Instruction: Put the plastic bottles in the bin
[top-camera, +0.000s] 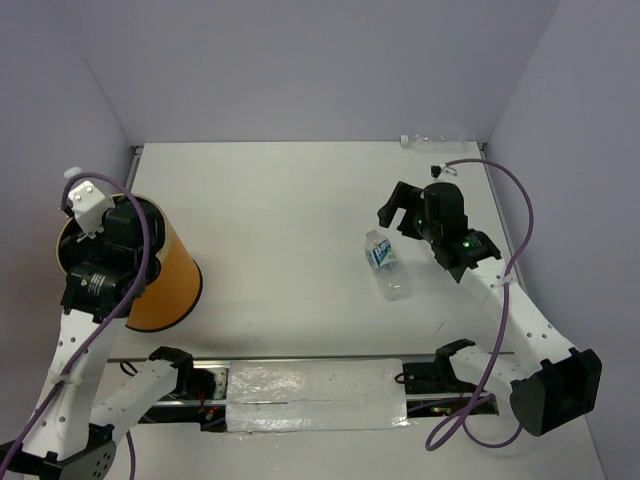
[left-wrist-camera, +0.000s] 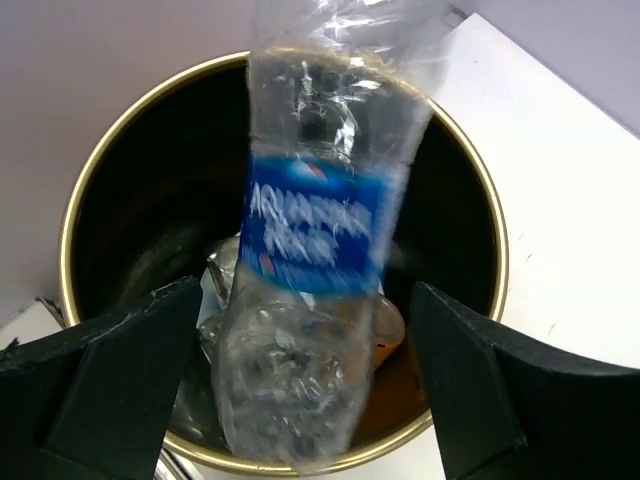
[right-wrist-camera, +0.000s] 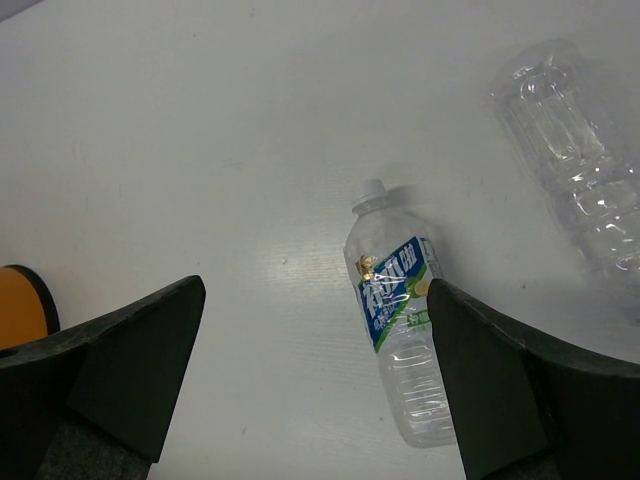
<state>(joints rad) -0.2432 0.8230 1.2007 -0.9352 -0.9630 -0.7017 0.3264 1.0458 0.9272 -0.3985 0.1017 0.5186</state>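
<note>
Table (top-camera: 290, 200): white, level. Bin (top-camera: 165, 285): upright at 9 o'clock. Left arm (top-camera: 95, 290): bent over the bin. Left gripper (left-wrist-camera: 305, 290) points down into its mouth, fingers apart; the blurred labelled bottle (left-wrist-camera: 312, 240) between them touches neither. Right arm (top-camera: 520, 320): extended toward 3 o'clock. Right gripper (right-wrist-camera: 315, 288) hovers with fingers spread above a lying bottle (right-wrist-camera: 400, 340). Clear bottle (right-wrist-camera: 575, 150): on the table at 1 o'clock.

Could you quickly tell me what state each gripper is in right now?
Left gripper: open, bottle loose over the bin.
Right gripper: open, holding nothing.
</note>
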